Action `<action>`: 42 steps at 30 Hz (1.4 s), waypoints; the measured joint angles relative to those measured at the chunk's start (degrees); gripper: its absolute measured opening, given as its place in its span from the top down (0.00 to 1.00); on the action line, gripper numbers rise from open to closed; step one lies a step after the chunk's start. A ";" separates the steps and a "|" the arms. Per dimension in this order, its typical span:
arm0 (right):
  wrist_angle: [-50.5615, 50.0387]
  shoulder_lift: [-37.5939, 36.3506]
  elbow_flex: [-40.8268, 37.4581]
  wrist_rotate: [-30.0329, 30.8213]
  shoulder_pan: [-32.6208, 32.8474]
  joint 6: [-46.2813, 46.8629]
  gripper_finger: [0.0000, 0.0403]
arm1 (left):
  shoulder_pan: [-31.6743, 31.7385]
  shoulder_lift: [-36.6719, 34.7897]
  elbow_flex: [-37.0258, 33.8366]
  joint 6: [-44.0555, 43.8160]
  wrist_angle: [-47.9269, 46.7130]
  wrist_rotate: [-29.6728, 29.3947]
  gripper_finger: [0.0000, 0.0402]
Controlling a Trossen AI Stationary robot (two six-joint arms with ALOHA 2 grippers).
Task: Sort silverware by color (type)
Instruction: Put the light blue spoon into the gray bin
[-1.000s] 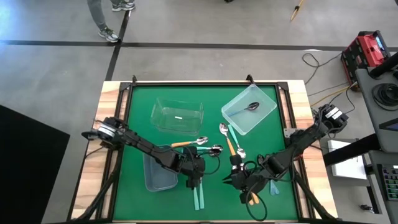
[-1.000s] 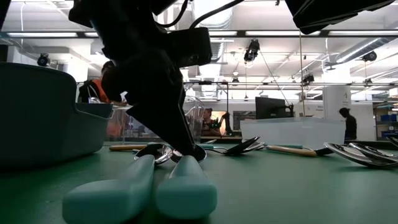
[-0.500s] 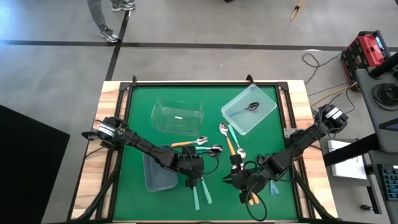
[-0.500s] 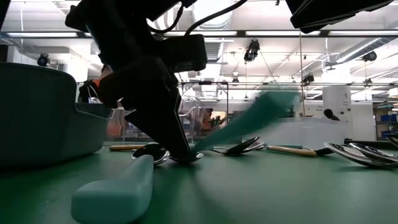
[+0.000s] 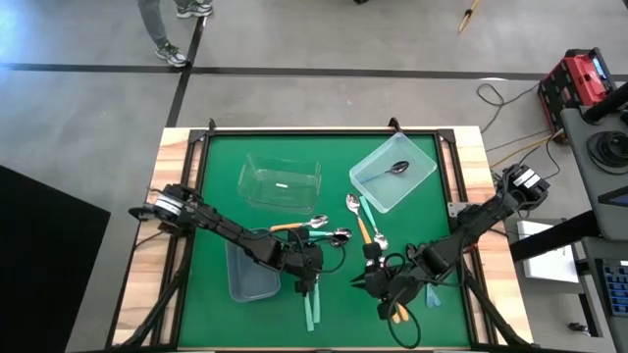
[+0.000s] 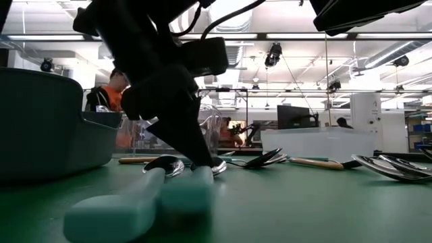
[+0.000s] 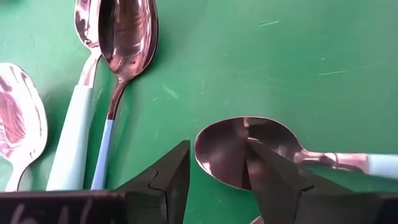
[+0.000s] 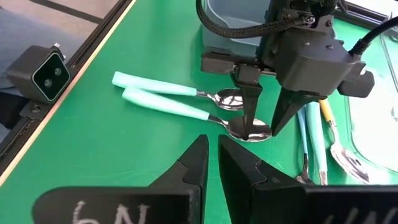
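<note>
Left gripper [image 5: 302, 286], lower centre of the high view, stands part-open, one fingertip over a teal-handled spoon's [image 8: 205, 118] bowl, the other just past its tip, not clamped.

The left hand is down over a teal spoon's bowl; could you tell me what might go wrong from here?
The left hand has one finger over the smooth bowl of a teal spoon and the other just past its tip, so it may slip out. A second teal spoon lies right beside it and could get nudged or caught too.

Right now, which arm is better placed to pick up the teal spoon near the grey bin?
Left. Its pincer stands over that spoon's bowl, one finger just past its tip. The right pincer waits off to the side, shut.
</note>
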 joint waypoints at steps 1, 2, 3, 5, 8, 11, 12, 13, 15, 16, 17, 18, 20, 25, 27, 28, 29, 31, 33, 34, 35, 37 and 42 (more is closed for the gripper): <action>-0.02 0.00 0.00 0.05 0.00 0.00 0.93 | 0.00 0.00 0.24 0.06 -0.08 0.00 0.65; -0.02 0.00 0.00 0.42 0.00 0.01 0.93 | 0.00 0.00 0.57 0.10 -0.17 0.00 0.65; -0.05 0.00 0.00 0.83 0.00 0.02 0.93 | 0.00 0.00 0.97 0.11 -0.14 0.00 0.65; -0.09 0.00 0.00 0.96 0.00 0.17 0.93 | -0.04 0.00 2.11 -0.07 -0.42 0.03 0.65; -0.11 0.00 0.00 0.98 0.00 0.22 0.93 | -0.04 0.00 4.42 -1.09 -3.31 0.04 0.65; -0.11 0.00 0.00 0.98 0.00 0.23 0.93 | -0.13 -0.02 6.82 -2.75 -6.77 0.06 0.65; -0.11 0.00 0.00 0.98 0.00 0.46 0.93 | -0.19 -0.02 7.61 -3.57 -7.82 0.06 0.65; -0.11 0.00 0.00 0.98 0.00 0.65 0.93 | -0.23 -0.02 8.25 -4.38 -8.71 0.09 0.65; -0.11 0.00 0.00 0.98 0.00 1.09 0.93 | -0.46 -0.02 9.26 -6.77 -10.49 0.07 0.65; -0.11 0.00 0.00 0.96 0.00 1.37 0.93 | -0.59 -0.02 9.65 -8.22 -11.20 0.07 0.65; -0.12 0.00 0.00 0.96 0.00 1.74 0.93 | -0.78 -0.02 10.12 -9.96 -11.84 0.09 0.65; -0.09 0.00 0.00 0.96 0.00 1.77 0.93 | -1.02 -0.02 10.68 -12.17 -12.30 0.10 0.65; -0.11 0.00 0.00 0.96 0.00 1.79 0.93 | -1.58 -0.02 12.06 -17.35 -13.64 0.14 0.65; -0.11 0.00 0.00 0.96 0.00 1.12 0.93 | -3.76 -0.04 15.65 -29.87 -18.31 0.58 0.65; -0.11 0.00 0.00 0.95 0.00 0.45 0.93 | -4.72 -0.10 16.33 -32.68 -18.42 0.53 0.65; -0.13 0.00 0.00 0.94 0.00 0.01 0.93 | -5.11 -0.11 16.36 -33.78 -18.67 0.35 0.65; -0.11 -0.01 0.00 0.94 0.00 -0.62 0.93 | -5.44 -0.11 16.38 -34.83 -19.07 0.00 0.65; -0.12 -0.02 0.00 0.92 0.00 -1.32 0.93 | -5.79 0.00 16.33 -36.92 -19.06 -0.56 0.65; -0.11 -0.02 0.00 0.92 0.00 -1.95 0.93 | -5.95 0.37 16.33 -38.96 -18.93 -1.02 0.65; -0.13 -0.02 0.00 0.90 0.00 -2.38 0.93 | -6.02 0.84 16.33 -39.78 -18.78 -1.03 0.65; -0.15 -0.02 0.00 0.90 0.00 -2.76 0.93 | -6.01 1.49 16.41 -40.51 -18.69 -1.03 0.65; -0.17 -0.02 0.00 0.89 0.00 -3.80 0.93 | -6.17 2.85 17.05 -41.51 -18.87 -0.95 0.65; -0.37 -0.07 0.00 0.88 0.00 -5.37 0.93 | -6.40 6.46 20.97 -43.41 -20.58 -0.96 0.66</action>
